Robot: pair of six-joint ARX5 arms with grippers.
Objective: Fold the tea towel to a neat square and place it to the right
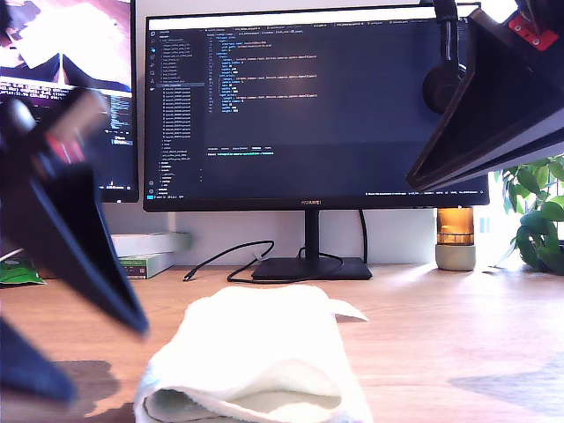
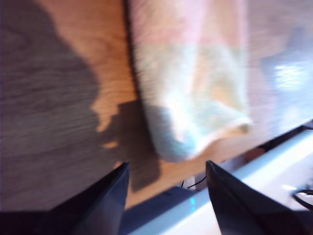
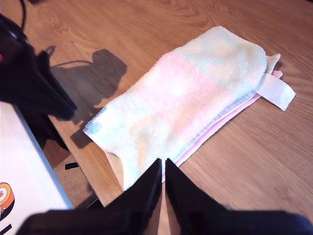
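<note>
The tea towel (image 1: 256, 352) lies on the wooden table folded into a long, thick strip, white with pale pink and mint patches (image 3: 181, 103). A white label (image 3: 277, 91) sticks out at one end. My first gripper (image 2: 166, 164) is open and empty, hovering just short of one end of the tea towel (image 2: 190, 93); that view is blurred. Its arm (image 1: 62, 229) is at the exterior view's left, beside the towel. My second gripper (image 3: 163, 160) is shut with nothing in it, high above the towel's edge. It hangs at the exterior view's upper right (image 1: 414, 179).
Behind the towel stands a monitor (image 1: 308, 106) on a black base (image 1: 308, 267), with a black cable (image 1: 220, 260) next to it. A second screen (image 1: 66, 88) and boxes (image 1: 145, 256) are at the exterior view's left; an amber jar (image 1: 456, 238) and a plant (image 1: 538, 216) at its right.
</note>
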